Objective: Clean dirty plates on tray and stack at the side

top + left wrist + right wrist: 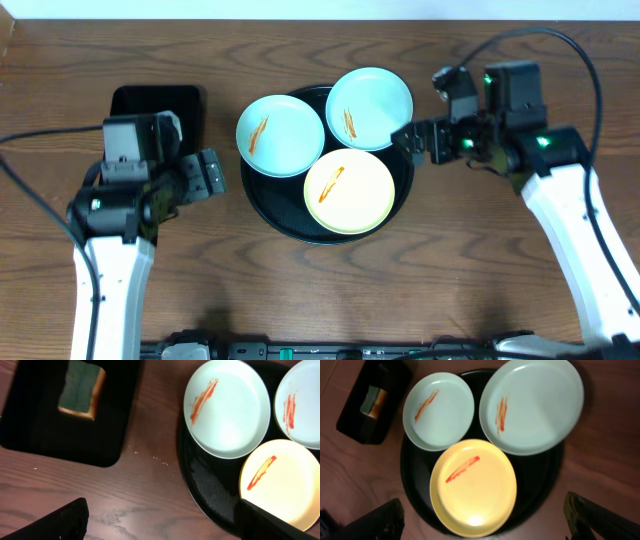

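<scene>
the left tool (218, 173) stands wide open with nothing between its fingers, poised over bare counter (60, 90) between the two trays. its dark fingertips show at the bottom corners of the left wrist view, well apart. the right tool (405, 145) is open too and holds nothing. it hangs high at the right edge of the round black tray (268, 203), just beside the right mint plate (369, 108), and does not touch that plate.

all three dirty plates lie on the round tray in the middle of the counter. the left mint plate (280, 135) is at the tray's far left and pokes out over the rim. the right mint plate is at the far right, also reaching past the rim. the yellow plate (349, 191) lies on the near side, inside the rim. each plate carries a short orange-red sauce streak. the three plates crowd close together, edges meeting or nearly so.

behind the left arm lies a small rectangular black tray (155, 102), apart from the round one, holding a sponge (81, 388) with a green top.
</scene>
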You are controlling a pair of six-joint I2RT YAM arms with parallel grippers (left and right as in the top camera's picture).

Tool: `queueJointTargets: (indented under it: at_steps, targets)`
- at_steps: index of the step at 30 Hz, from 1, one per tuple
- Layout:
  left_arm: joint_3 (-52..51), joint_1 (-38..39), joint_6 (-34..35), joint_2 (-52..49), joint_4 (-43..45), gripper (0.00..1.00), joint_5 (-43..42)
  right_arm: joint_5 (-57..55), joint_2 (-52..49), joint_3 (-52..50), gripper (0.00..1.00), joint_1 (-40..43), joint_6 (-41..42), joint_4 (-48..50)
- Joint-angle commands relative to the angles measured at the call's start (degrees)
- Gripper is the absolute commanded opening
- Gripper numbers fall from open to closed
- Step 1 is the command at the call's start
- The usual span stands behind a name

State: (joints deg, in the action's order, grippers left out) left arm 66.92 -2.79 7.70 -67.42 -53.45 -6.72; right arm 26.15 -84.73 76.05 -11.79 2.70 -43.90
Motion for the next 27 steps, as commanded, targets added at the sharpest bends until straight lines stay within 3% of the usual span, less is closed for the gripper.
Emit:
queueJointTargets:
  at_steps: [1, 6, 9, 16, 23, 27]
  targets:
    - [1.46, 0.24, 0.5, -1.49, -1.66, 0.93, -0.39, 1.27, -2.56, 1.84, 0.99, -0.52, -0.98, 1.03]
    - [1.46, 0.24, 0.52, -2.67, -1.86, 0.93, -0.17, 1.55, -4.48, 1.84, 0.99, -0.87, -1.09, -3.15]
    - [1.46, 0.24, 0.52, -2.67, -2.03, 0.93, -0.39, -1.55, -5.57, 1.81, 0.84, -1.66, -0.92, -8.24]
    - [1.46, 0.24, 0.52, -2.67, -1.57, 0.93, -0.37, -17.27, -9.53, 0.31, 0.64, -7.89, 9.97, -13.57]
    - [1.46, 0.24, 0.52, -2.67, -1.57, 0.93, -0.37, -29.14, -16.72, -0.09, 0.57, -14.58, 20.22, -13.6]
    - [1.46, 0.24, 0.52, -2.67, -1.57, 0.93, -0.37, -30.64, -20.9, -0.09, 0.57, -15.91, 21.97, -13.25]
